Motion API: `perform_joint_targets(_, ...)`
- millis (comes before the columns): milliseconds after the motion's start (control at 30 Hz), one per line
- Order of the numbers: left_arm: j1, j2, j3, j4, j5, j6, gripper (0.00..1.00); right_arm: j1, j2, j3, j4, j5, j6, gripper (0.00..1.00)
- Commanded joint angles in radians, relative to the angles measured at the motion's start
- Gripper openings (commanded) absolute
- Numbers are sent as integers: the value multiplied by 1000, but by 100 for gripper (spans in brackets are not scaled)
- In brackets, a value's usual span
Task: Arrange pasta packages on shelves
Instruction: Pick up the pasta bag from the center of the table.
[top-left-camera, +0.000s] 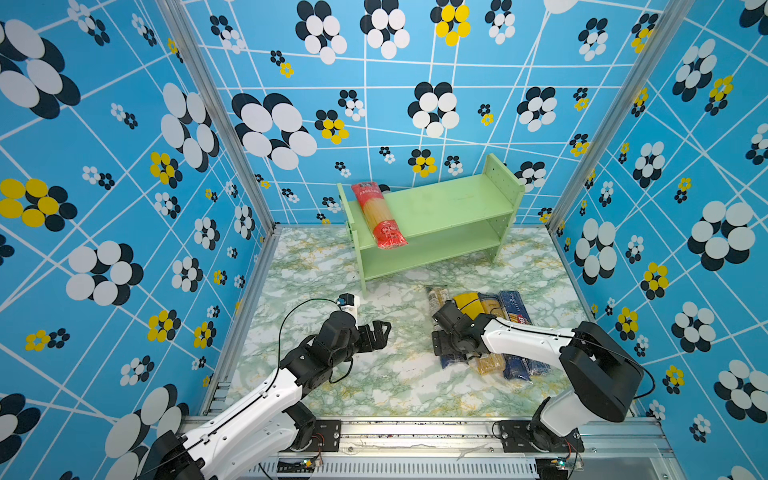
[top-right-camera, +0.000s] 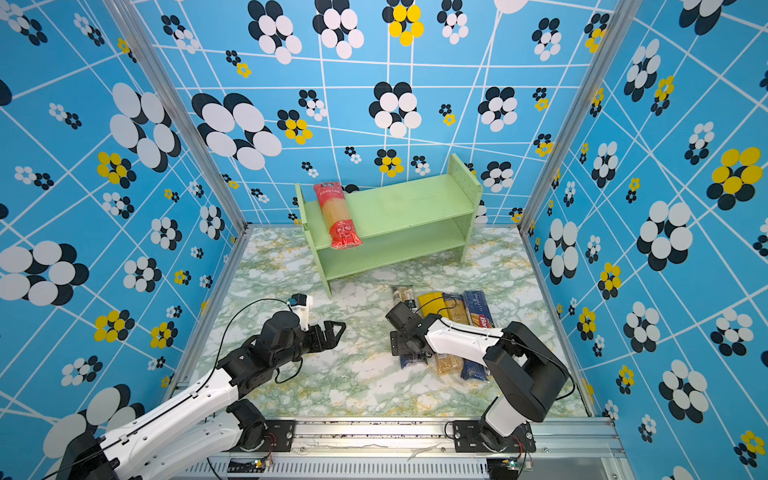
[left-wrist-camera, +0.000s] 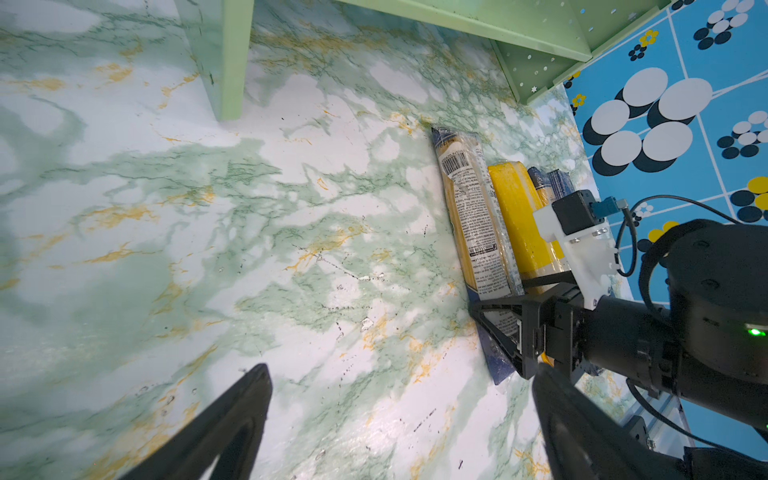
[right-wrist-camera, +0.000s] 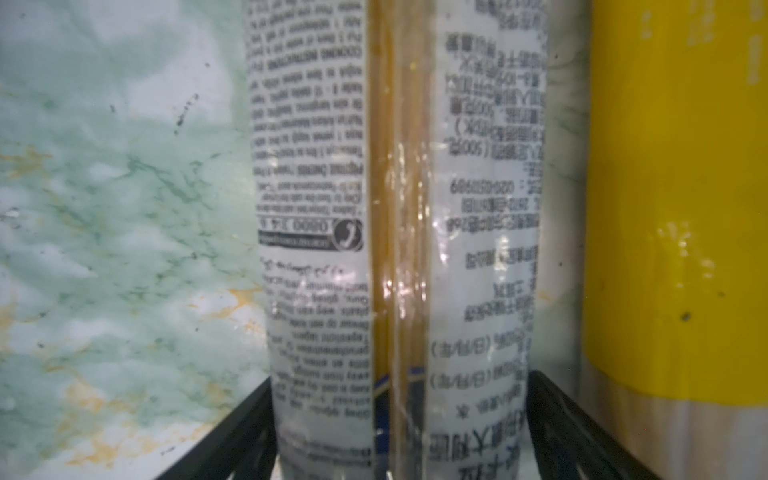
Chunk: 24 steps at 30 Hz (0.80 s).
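A red pasta pack (top-left-camera: 380, 216) (top-right-camera: 337, 218) lies across the left end of the pale green shelves' (top-left-camera: 453, 203) (top-right-camera: 409, 203) top tier, overhanging the front. The other packs lie side by side on the table: clear with white label (top-left-camera: 436, 297) (left-wrist-camera: 473, 208) (right-wrist-camera: 316, 208), yellow (top-left-camera: 467, 301) (right-wrist-camera: 665, 208), brownish (top-left-camera: 490, 363), dark blue (top-left-camera: 517, 309). My right gripper (top-left-camera: 440, 336) (top-right-camera: 397, 334) (right-wrist-camera: 397, 386) is down over the clear pack, open, a finger on each side. My left gripper (top-left-camera: 384, 330) (left-wrist-camera: 401, 374) hovers open and empty over bare table.
The marble-patterned table (top-left-camera: 332, 374) is walled in by blue flowered panels on three sides. The shelves' lower tier (top-left-camera: 428, 253) holds nothing. A metal rail (top-left-camera: 415, 432) with both arm bases runs along the front edge.
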Motion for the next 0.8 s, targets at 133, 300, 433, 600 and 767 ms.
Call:
perform_joint_targets(133,12,-7,-11,-12,-2,1,99,3,87,-6,-65,-68,11,90)
perform_joint_targets(300,15,-11,-11,-12,2,3,99,5,113,9,-73,-75,6,89)
perform_joint_targets(433,18,-13,-11,-13,4,4,99,14,138,21,-77,-80,-9,88)
perform_joint_targets(600,21,-15,-9,-15,4,6,99,17,158,26,-75,-98,-20,83)
perform_joint_targets(767,22,-10,0,-13,5,6,99,19,157,11,-69,-103,-23,81)
